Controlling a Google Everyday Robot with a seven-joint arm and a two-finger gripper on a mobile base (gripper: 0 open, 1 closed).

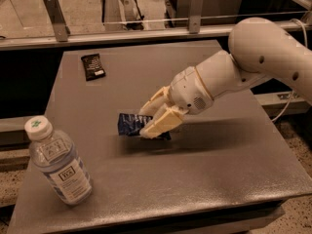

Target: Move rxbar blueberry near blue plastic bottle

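The rxbar blueberry (129, 124) is a dark navy wrapper held just above the grey table (219, 150), near its middle. My gripper (150, 122) is shut on its right end, with the cream fingers (161, 123) above and in front of it, so part of the bar is hidden. The blue plastic bottle (58, 163) stands upright at the front left corner, clear with a white cap and a white label. The bar is well to the right of the bottle and a little farther back.
A small black wrapper with a white patch (92, 66) lies at the table's back left. A metal rail with posts (53, 16) runs behind the table. My white arm (253, 65) reaches in from the right.
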